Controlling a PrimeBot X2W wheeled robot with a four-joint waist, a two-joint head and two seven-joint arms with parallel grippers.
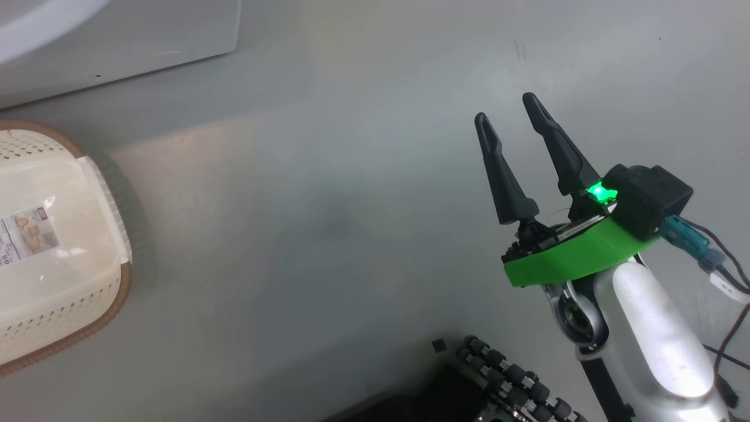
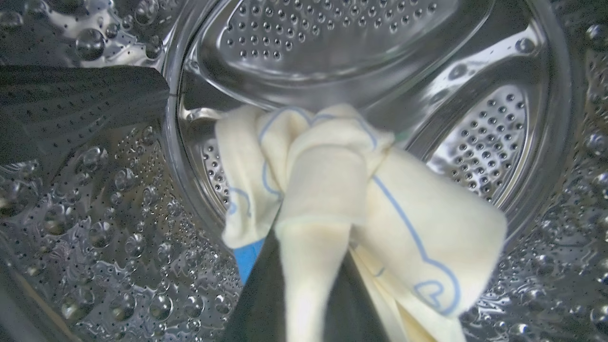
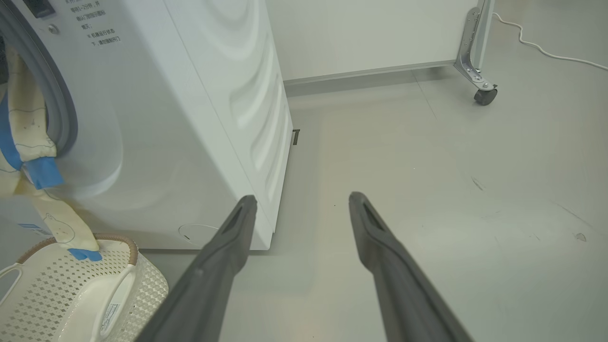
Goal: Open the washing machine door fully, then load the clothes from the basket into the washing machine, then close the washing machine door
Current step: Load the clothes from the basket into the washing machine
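Note:
My left gripper (image 2: 311, 228) is inside the steel drum (image 2: 332, 42), shut on the pale cream clothes (image 2: 332, 190) with thin blue lines. In the right wrist view the clothes (image 3: 26, 118) hang out of the washing machine (image 3: 190, 118) opening, and one blue-cuffed end touches the basket (image 3: 71, 294) rim. The cream basket (image 1: 64, 305) stands on the floor at the left with only a label on its base. My right gripper (image 1: 505, 107) hovers open over bare floor, right of the machine, its fingers (image 3: 302, 197) holding nothing. The washing machine door is out of view.
A dark ribbed paddle (image 2: 71, 109) juts into the drum on the left. A round flap (image 3: 199, 232) sits low on the machine's front. A white panel on a caster (image 3: 484, 95) and a white cable (image 3: 546, 45) lie far right. My black base (image 1: 510, 381) is below.

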